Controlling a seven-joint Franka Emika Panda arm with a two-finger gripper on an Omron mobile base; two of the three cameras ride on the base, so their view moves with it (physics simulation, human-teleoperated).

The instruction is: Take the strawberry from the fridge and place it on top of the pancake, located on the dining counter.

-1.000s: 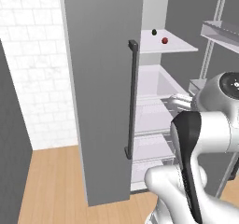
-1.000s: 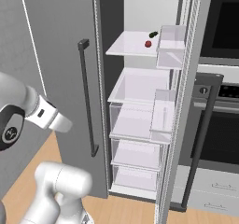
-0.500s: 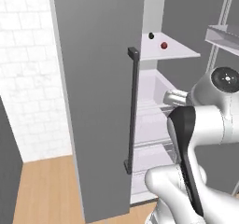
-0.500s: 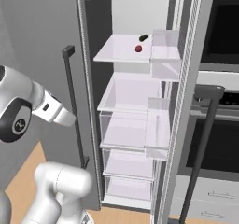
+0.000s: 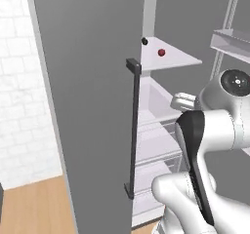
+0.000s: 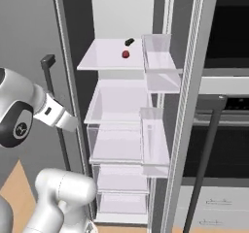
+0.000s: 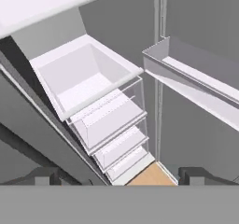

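Inside the open fridge (image 6: 68,42), the strawberry (image 6: 126,54) rests on the top white shelf (image 6: 104,57), just in front of a small dark item (image 6: 129,41). Below it, the gripper (image 7: 119,174) hangs at drawer (image 7: 84,85) height, fingers spread wide and holding nothing. From the gripper, the berry lies above and farther in.

place: home kitchen | cues: open fridge (image 6: 121,106), built-in oven (image 6: 226,130), wood floor (image 5: 29,208)
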